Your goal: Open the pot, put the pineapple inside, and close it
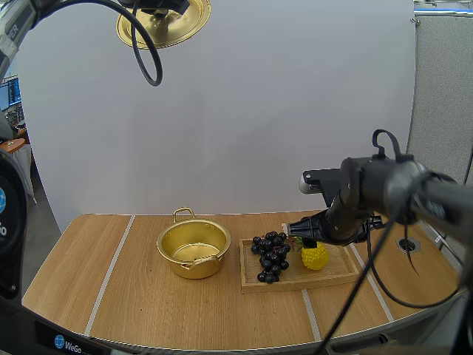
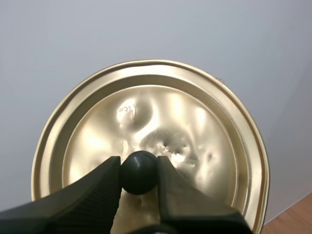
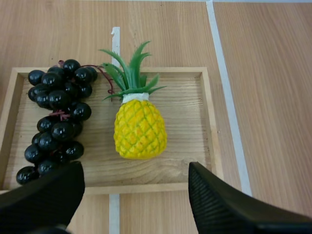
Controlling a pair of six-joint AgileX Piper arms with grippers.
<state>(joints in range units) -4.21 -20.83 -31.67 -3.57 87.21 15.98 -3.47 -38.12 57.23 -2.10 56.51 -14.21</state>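
Holding the lid (image 2: 195, 136) by its black knob (image 2: 139, 172), our left gripper (image 2: 139, 170) has both fingers clamped on that knob, one on each side. Our left arm is raised high; in the high view the lid (image 1: 163, 22) hangs well above the table (image 1: 148, 296), at about 11 o'clock from the pot (image 1: 194, 248), its gold face turned toward the camera.

The pot stands open on the table, nothing visible inside it. At its 3 o'clock, just beside it, lies the tray (image 1: 336, 272). On the tray the grapes (image 1: 270, 256) lie at the pot's side and the pineapple (image 1: 315, 256) at their 3 o'clock, near them but apart.

Our right arm comes in from 3 o'clock, forearm about level, wrist bent down over the tray. Our right gripper (image 1: 307, 233) hangs over the pineapple. In the right wrist view its fingers stand wide apart, the pineapple (image 3: 140, 129) between and beyond them, lying flat with its green crown pointing away from the tips. They seem clear of it, though we cannot be sure.
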